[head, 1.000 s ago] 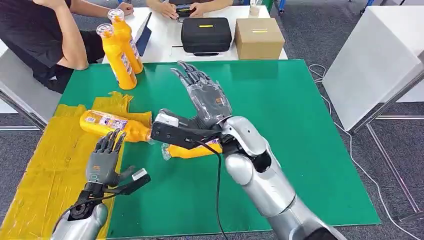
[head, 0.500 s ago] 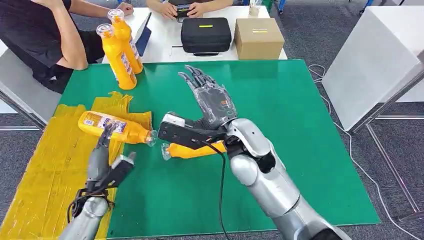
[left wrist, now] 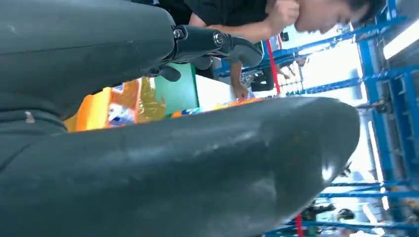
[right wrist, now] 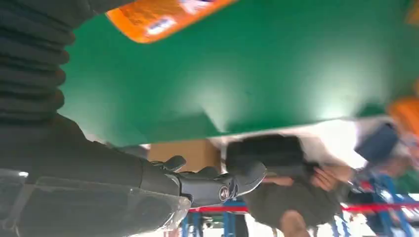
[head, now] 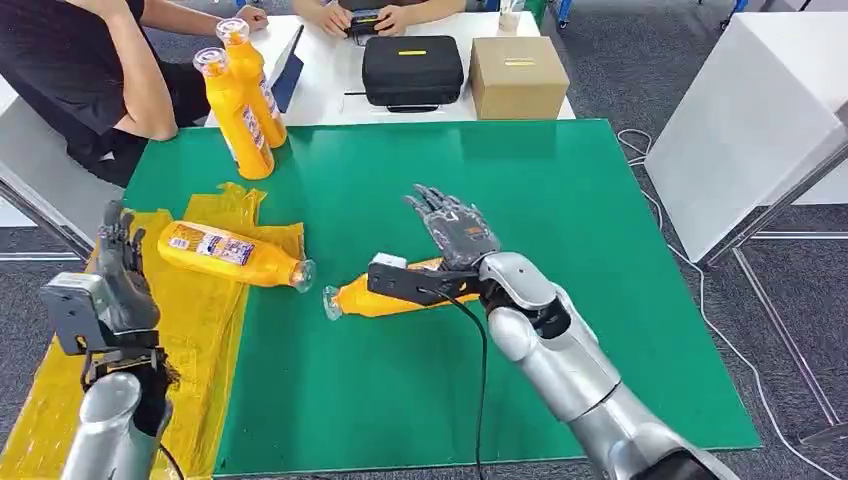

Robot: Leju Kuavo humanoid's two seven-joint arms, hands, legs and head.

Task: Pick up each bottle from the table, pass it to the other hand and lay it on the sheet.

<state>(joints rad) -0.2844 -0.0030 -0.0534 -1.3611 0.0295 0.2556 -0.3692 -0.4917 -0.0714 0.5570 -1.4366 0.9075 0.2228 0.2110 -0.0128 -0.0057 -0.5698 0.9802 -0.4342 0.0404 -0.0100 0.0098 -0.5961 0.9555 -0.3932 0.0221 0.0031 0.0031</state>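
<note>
- Bottles first: one lies on the yellow sheet [head: 120,330] with its neck poking over the edge onto the green table [head: 620,300]; call it the sheet bottle [head: 228,254]. A second, the near bottle [head: 385,297], lies on the green, partly under the right wrist. Two standing bottles [head: 240,95] wait at the far corner.
- Right hand [head: 455,228] hovers over the green just beyond the near bottle, fingers spread, holding nothing.
- Left hand [head: 122,285] is raised at the table's left edge over the sheet, fingers upright and apart, empty too.
- Rolling is my main worry. The near bottle is round and on its side; if the right hand comes down off-centre or brushes it with the wrist camera bracket, I'd guess it rolls away.
- Its open end sits near the sheet bottle's mouth, so a shove leftward could knock that one and spoil a placement that looks done.
- Handover looks risky as well: the two hands are well apart, and a smooth plastic body could slip if one lets go before the other has it.
- The loose black cable [head: 478,380] hanging from the right wrist might drag across the table.
- A person [head: 90,80] sits close to the standing bottles, so a wide reach there could come near an arm.
</note>
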